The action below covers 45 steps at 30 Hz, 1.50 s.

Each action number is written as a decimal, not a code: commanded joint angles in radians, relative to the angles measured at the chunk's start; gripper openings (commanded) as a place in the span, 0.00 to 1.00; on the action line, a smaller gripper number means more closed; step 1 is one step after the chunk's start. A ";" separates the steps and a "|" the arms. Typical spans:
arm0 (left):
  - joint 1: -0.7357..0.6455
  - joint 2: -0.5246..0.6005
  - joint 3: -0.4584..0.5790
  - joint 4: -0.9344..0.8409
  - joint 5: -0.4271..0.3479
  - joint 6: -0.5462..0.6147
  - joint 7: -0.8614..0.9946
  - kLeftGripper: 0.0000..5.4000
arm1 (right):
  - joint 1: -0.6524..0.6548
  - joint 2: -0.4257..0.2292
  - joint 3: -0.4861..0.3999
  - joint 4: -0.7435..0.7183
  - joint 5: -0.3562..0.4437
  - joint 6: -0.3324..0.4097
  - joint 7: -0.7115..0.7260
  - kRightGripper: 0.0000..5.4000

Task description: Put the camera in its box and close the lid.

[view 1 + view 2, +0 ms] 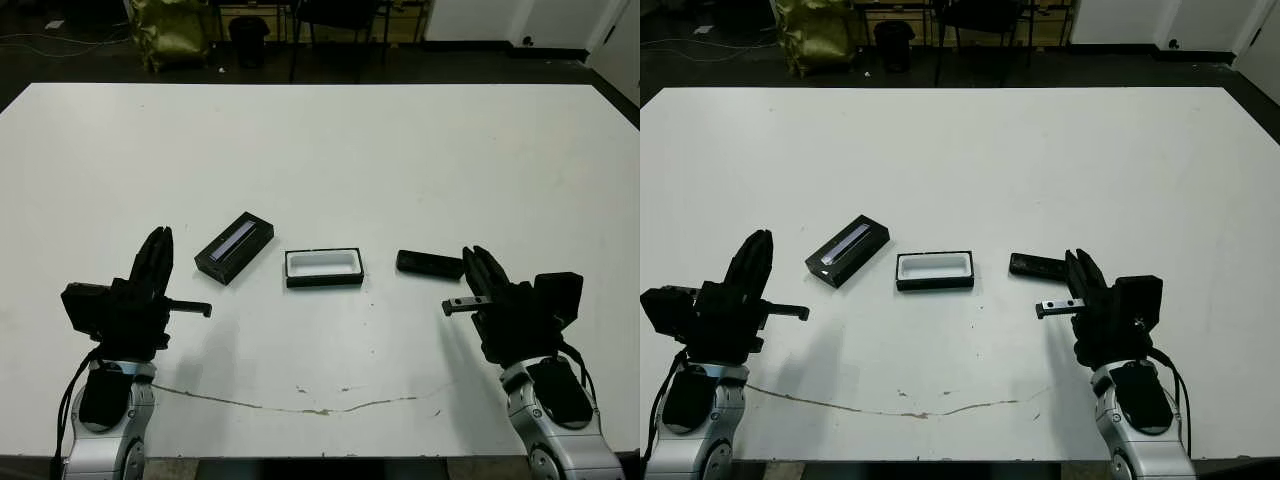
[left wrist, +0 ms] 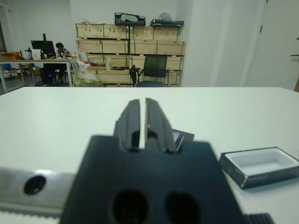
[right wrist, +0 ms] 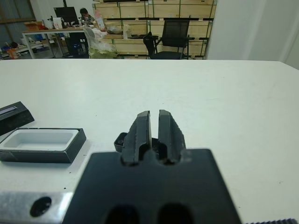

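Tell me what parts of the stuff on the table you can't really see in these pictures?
- Camera: in the right wrist view, mostly hidden behind the right pincer; only one end peeks out.
- Lid: in the left wrist view, mostly hidden behind the left pincer; in the right wrist view, cut off by the picture edge.
- Box: its near inside wall is hidden by its own rim in the head views.

Even, bright overhead light washes the white table (image 1: 330, 150), which shows no hard glare; the room beyond its far edge is dim. Soft shadows lie close under the box (image 1: 323, 268) and beside the arms. The head views are sharp with slight bowing at the edges. In both wrist views the near black gripper bodies are blurred, the background shelves clearer.
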 commanded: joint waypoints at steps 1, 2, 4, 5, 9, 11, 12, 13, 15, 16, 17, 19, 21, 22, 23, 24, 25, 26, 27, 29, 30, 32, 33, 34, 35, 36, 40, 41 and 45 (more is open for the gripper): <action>0.011 0.000 -0.005 0.013 0.004 0.006 -0.004 0.00 | 0.005 -0.005 -0.010 0.004 0.001 0.019 -0.003 0.00; 0.011 0.000 -0.006 0.017 0.005 -0.001 -0.005 0.00 | 0.005 -0.004 -0.011 0.005 0.003 0.018 -0.003 0.00; 0.011 -0.001 -0.007 0.018 0.008 -0.004 -0.003 0.00 | 0.003 -0.005 -0.020 0.019 0.011 0.000 0.007 0.00; 0.011 -0.001 -0.008 0.019 0.008 -0.007 -0.003 0.00 | 0.000 -0.007 -0.026 0.025 0.017 -0.007 0.013 0.00; 0.016 -0.003 -0.012 0.007 0.009 0.013 0.006 0.00 | -0.065 -0.043 -0.091 0.064 0.055 0.013 0.040 0.00; 0.016 -0.002 -0.013 0.010 0.009 0.004 0.004 0.00 | -0.121 -0.074 -0.129 0.073 0.072 0.060 0.042 0.00; 0.017 -0.002 -0.013 0.009 0.013 0.003 0.006 0.00 | -0.154 -0.096 -0.144 0.080 0.072 0.082 0.042 0.00; 0.018 -0.001 -0.013 0.009 0.017 0.001 0.008 0.00 | -0.179 -0.113 -0.155 0.086 0.073 0.100 0.044 0.00; 0.020 -0.002 -0.011 0.009 0.009 0.001 0.003 0.00 | -0.248 -0.172 -0.168 0.113 0.052 0.128 0.056 0.00; 0.019 -0.002 -0.011 0.010 0.006 0.002 0.002 0.00 | -0.277 -0.196 -0.171 0.127 0.046 0.140 0.064 0.00; 0.020 -0.002 -0.011 0.008 0.004 0.005 0.002 0.00 | -0.300 -0.215 -0.172 0.139 0.042 0.151 0.071 0.00; 0.021 -0.002 -0.013 0.008 0.011 0.001 0.004 0.00 | -0.339 -0.247 -0.166 0.173 0.037 0.158 0.091 0.00; 0.022 -0.002 -0.014 0.009 0.012 -0.005 0.002 0.00 | -0.369 -0.273 -0.153 0.208 0.024 0.160 0.108 0.00; 0.023 -0.002 -0.015 0.010 0.010 -0.006 0.001 0.00 | -0.384 -0.285 -0.144 0.235 0.017 0.150 0.123 0.00; 0.022 -0.002 -0.015 0.013 0.009 -0.007 0.001 0.00 | -0.397 -0.293 -0.136 0.261 0.010 0.143 0.135 0.00; 0.022 -0.002 -0.015 0.014 0.008 -0.008 0.001 0.00 | -0.411 -0.302 -0.126 0.282 0.000 0.145 0.144 0.00; 0.022 -0.001 -0.014 0.018 0.007 -0.013 -0.002 0.00 | -0.424 -0.311 -0.114 0.301 -0.011 0.147 0.152 0.00; 0.021 -0.001 -0.014 0.019 0.006 -0.015 -0.003 0.00 | -0.434 -0.317 -0.106 0.317 -0.016 0.151 0.163 0.00; 0.021 -0.001 -0.014 0.021 0.007 -0.018 -0.003 0.00 | -0.444 -0.325 -0.097 0.335 -0.022 0.149 0.176 0.00; 0.023 0.000 -0.015 0.012 0.005 -0.008 -0.002 0.00 | -0.464 -0.345 -0.072 0.377 -0.040 0.136 0.209 0.00; 0.025 0.002 -0.016 0.011 0.010 -0.008 0.000 0.00 | -0.473 -0.353 -0.061 0.398 -0.048 0.130 0.224 0.00; 0.026 0.002 -0.016 0.011 0.015 -0.010 0.001 0.00 | -0.491 -0.362 -0.043 0.438 -0.058 0.132 0.246 0.00; 0.027 0.001 -0.016 0.011 0.013 -0.008 0.001 0.00 | -0.498 -0.368 -0.035 0.453 -0.065 0.135 0.256 0.00; 0.028 0.000 -0.016 0.012 0.012 -0.007 0.001 0.00 | -0.505 -0.375 -0.025 0.467 -0.073 0.136 0.266 0.00; 0.028 -0.001 -0.017 0.012 0.011 -0.006 0.002 0.00 | -0.512 -0.381 -0.016 0.482 -0.081 0.138 0.274 0.00; 0.029 -0.002 -0.017 0.012 0.013 -0.004 0.004 0.00 | -0.516 -0.391 -0.003 0.495 -0.094 0.128 0.284 0.00; 0.034 -0.004 -0.020 0.008 0.020 -0.002 0.010 0.00 | -0.530 -0.408 0.027 0.536 -0.130 0.117 0.312 0.00; 0.033 -0.005 -0.020 0.010 0.019 -0.005 0.009 0.00 | -0.531 -0.408 0.028 0.544 -0.132 0.116 0.319 0.00; 0.032 -0.003 -0.018 0.015 0.012 -0.009 0.003 0.00 | -0.530 -0.418 0.044 0.580 -0.150 0.074 0.349 0.00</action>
